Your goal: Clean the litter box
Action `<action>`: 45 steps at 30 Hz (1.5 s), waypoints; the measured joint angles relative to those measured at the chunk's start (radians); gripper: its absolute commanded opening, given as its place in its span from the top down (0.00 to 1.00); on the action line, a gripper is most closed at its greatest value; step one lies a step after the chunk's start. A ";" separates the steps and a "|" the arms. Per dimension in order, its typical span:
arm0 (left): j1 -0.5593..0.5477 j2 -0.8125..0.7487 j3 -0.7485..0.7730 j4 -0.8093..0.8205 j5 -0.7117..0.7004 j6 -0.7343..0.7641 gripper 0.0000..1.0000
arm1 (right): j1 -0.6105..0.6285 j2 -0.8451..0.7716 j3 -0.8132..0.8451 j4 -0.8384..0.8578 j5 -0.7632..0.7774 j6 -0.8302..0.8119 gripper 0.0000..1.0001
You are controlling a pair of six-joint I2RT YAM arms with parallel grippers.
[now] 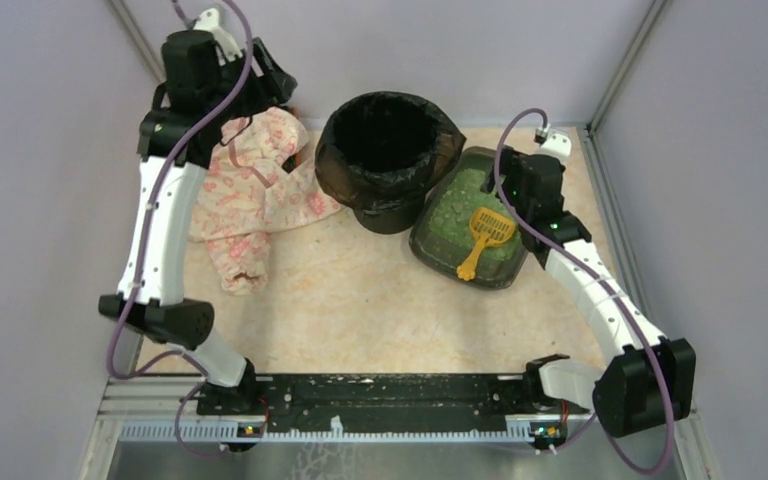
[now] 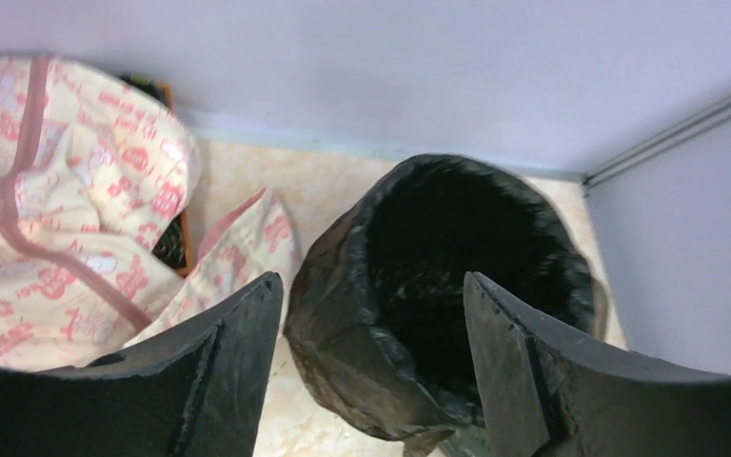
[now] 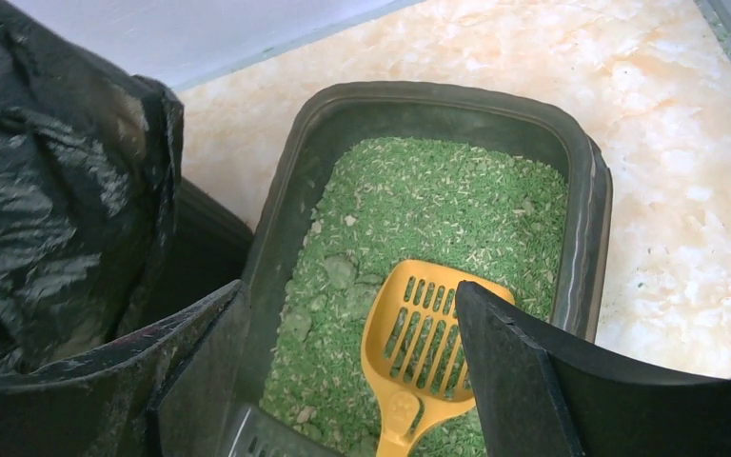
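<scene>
On tabletop (image 1: 360,300), right side: litter box (image 1: 493,278) sat against black-bagged bin (image 1: 332,150). Green granules inside, some clumped. Yellow slotted scoop (image 1: 484,238) lay on granules, handle twd near edge. R gripper (image 3: 347,290) hung over box, fingers apart, nothing held. L gripper (image 2: 371,281) also spread wide, empty, above bin's left rim. Pink patterned cloth (image 1: 250,195) lay left of bin.

Pretty plain box: pale lilac walls (image 1: 440,40) on three sides, silver metal posts (image 1: 620,62) in the back corners. The counter (image 1: 340,300) is cream-and-peach marble-look, evenly lit, with a black rail (image 1: 390,392) up front.
</scene>
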 measured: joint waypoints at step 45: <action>-0.196 0.232 -0.172 -0.053 -0.230 0.034 1.00 | 0.000 -0.193 -0.177 -0.119 -0.105 -0.069 0.24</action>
